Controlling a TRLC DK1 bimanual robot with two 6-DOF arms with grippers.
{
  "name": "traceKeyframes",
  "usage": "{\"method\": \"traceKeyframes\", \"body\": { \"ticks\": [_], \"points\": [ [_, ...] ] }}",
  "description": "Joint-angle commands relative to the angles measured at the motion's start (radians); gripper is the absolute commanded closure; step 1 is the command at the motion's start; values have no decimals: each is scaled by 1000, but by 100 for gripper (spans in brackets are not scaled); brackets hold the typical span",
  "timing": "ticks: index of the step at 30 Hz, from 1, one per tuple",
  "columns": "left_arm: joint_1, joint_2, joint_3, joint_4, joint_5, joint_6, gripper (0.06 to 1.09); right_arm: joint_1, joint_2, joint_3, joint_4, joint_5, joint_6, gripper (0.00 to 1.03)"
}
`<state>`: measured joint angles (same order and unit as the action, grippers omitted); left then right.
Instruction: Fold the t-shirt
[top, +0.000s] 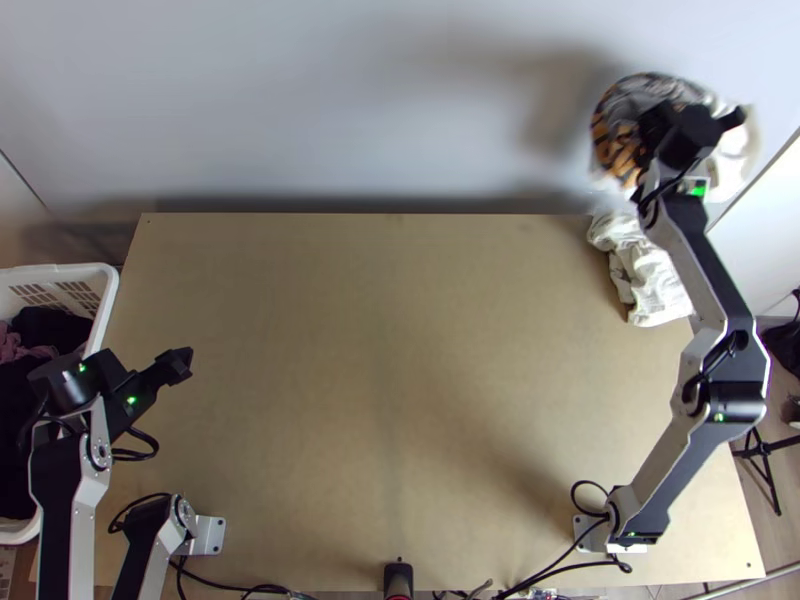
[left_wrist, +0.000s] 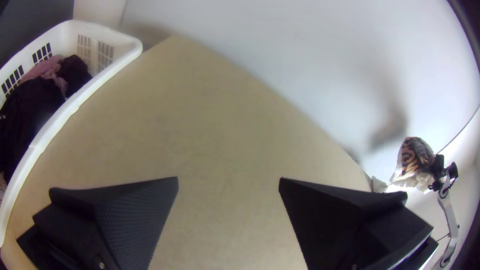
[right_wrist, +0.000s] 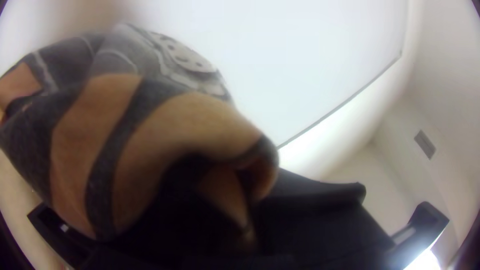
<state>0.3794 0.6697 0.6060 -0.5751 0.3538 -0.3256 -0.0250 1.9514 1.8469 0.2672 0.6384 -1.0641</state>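
My left gripper (top: 180, 364) is low over the table's left side, beside the basket. In the left wrist view, that gripper (left_wrist: 228, 182) is open, with bare table between its fingers. Beyond the table's far right corner, my right gripper (top: 692, 132) holds up the bunched t-shirt (top: 618, 135), white and grey with an orange and black print. The right wrist view has the right gripper (right_wrist: 250, 197) shut on the t-shirt (right_wrist: 95, 135), whose printed folds cover much of its fingers. In the left wrist view, the t-shirt (left_wrist: 416, 159) hangs crumpled from the right gripper (left_wrist: 441, 172).
White cloth (top: 650, 272) lies bunched on the table's far right corner; whether it joins the held t-shirt, I cannot tell. A white basket (top: 108, 300) with dark and pink clothes stands at the left edge. A pale wall (top: 350, 110) rises behind the wooden table (top: 380, 350).
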Motion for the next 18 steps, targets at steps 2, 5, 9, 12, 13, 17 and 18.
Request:
{"method": "traceKeyframes", "body": {
  "ticks": [2,5,9,12,13,17,18],
  "points": [
    [-5,-47,-26,-14,1,-6,11,-55,136,272,26,-5,-17,100],
    [-4,-48,-12,-16,-1,-7,11,-67,149,295,24,-6,-50,100],
    [4,-48,-17,-14,-3,8,11,-108,144,262,26,-9,-80,100],
    [6,-50,-29,-14,-3,19,11,-141,84,140,30,-39,-89,100],
    [6,-50,-31,-14,-3,19,11,-153,66,92,58,-51,-91,100],
    [4,-47,-29,-11,-3,19,11,-188,-6,-58,99,-89,-114,100],
    [3,-44,-28,-8,-3,19,11,-199,-23,-94,99,-92,-114,100]
  ]
}}
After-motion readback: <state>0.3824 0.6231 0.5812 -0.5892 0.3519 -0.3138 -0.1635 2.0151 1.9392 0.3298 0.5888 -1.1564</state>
